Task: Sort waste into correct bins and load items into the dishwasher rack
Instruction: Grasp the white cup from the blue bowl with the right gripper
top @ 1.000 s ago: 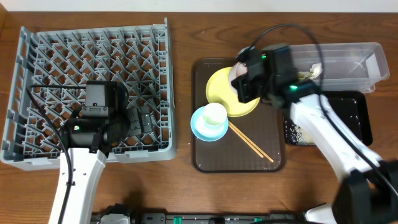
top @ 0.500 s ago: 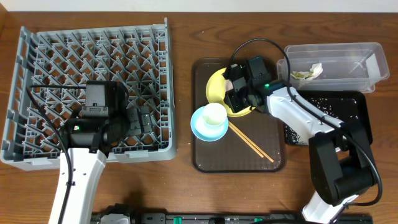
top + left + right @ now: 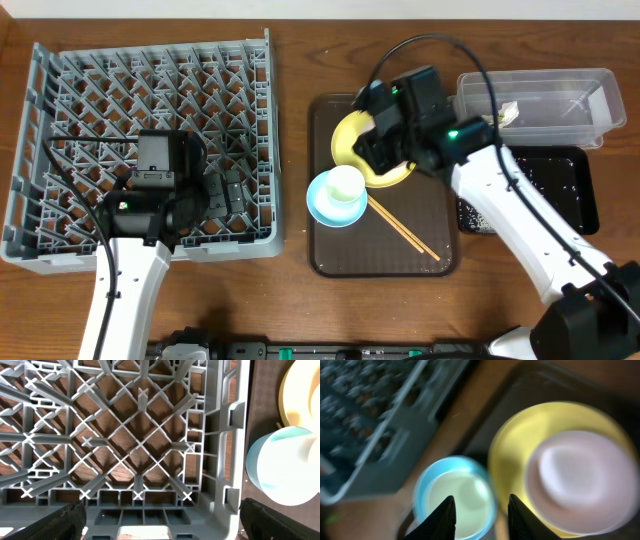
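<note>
1. Right wrist view, badly blurred: we see the right gripper [image 3: 481, 510] with jaws slightly parted and empty, above the light blue bowl [image 3: 455, 492].
2. Only this view shows the white bowl [image 3: 580, 477] on the yellow plate [image 3: 512, 460]; overhead, the right gripper hides it.
3. Left wrist: the left gripper [image 3: 160, 527] jaws are spread wide and empty over the dishwasher rack [image 3: 220, 460].

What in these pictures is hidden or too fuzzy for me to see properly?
- Round white bowl on the round yellow plate: overhead, the right arm covers it; the right wrist view is motion-blurred.
- Crumpled green-and-yellow wrapper in the clear plastic tub: overhead, too small, partly behind that arm.
- Left gripper's fingers: left wrist view, the bottom edge cuts them off.
</note>
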`<state>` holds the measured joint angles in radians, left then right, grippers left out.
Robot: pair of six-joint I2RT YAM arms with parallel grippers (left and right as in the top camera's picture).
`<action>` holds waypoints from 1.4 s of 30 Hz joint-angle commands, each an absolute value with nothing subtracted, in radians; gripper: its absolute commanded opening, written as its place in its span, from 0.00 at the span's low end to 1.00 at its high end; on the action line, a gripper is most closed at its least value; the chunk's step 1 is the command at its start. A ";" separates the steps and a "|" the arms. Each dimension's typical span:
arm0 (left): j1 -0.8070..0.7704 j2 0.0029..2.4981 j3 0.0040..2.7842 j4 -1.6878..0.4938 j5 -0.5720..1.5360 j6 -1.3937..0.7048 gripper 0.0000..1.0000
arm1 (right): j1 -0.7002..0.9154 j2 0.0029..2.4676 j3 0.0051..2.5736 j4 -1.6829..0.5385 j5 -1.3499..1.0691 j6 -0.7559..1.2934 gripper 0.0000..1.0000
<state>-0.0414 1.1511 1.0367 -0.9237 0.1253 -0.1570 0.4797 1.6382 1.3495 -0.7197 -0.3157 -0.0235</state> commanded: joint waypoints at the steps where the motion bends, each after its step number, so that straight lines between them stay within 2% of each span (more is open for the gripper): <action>1: -0.044 1.152 1.056 -0.926 0.123 -0.155 1.00 | 0.535 1.676 1.334 -0.760 -0.311 -0.028 0.28; 7: -0.044 1.152 1.056 -0.926 0.123 -0.155 1.00 | 0.574 1.750 1.326 -0.762 -0.163 0.116 0.21; 12: -0.044 1.152 1.056 -0.926 0.123 -0.155 1.00 | 0.575 1.813 1.326 -0.756 -0.153 0.131 0.13; 22: -0.044 1.152 1.056 -0.926 0.123 -0.155 1.00 | 0.575 1.806 1.334 -0.745 -0.162 0.141 0.16; 25: -0.044 1.152 1.056 -0.926 0.123 -0.155 1.00 | 0.574 1.762 1.341 -0.749 -0.161 0.132 0.19; 28: -0.044 1.152 1.056 -0.926 0.123 -0.155 1.00 | 0.572 1.709 1.342 -0.739 -0.140 0.130 0.27; 33: -0.044 1.152 1.056 -0.926 0.123 -0.155 1.00 | 0.568 1.708 1.339 -0.754 -0.048 0.130 0.28; 40: -0.044 1.152 1.056 -0.927 0.123 -0.155 1.00 | 0.570 1.791 1.337 -0.791 -0.051 0.148 0.24; 42: -0.044 1.152 1.056 -0.926 0.123 -0.155 1.00 | 0.570 1.821 1.337 -0.800 -0.058 0.162 0.18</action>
<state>-0.0414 1.1511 1.0367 -0.9237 0.1253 -0.1570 0.5667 1.7748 1.3323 -0.7921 -0.0689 0.1333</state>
